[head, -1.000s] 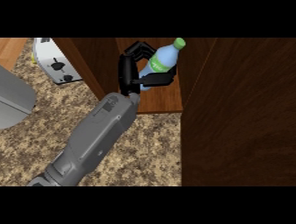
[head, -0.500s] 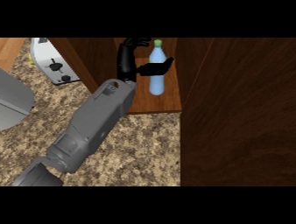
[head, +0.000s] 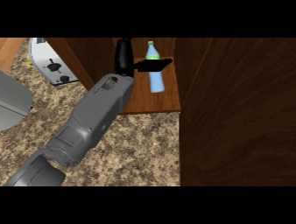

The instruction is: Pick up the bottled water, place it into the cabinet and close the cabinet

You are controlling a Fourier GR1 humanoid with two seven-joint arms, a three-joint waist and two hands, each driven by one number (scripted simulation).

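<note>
bottle (head: pixel 154 72) went upright inside cabinet (head: pixel 157 103) | left hand (head: pixel 138 65) open beside it | pull back next, probably

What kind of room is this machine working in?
Most likely a kitchen. A speckled stone counter carries a toaster, and a dark wooden cabinet stands open on it. The left hand has let go of a water bottle inside the cabinet.

Bottled water (head: pixel 154 72) stands inside the cabinet (head: pixel 152 101) near its back, with a toaster (head: pixel 52 66) on the worktop (head: pixel 138 148) to the cabinet's left.
</note>
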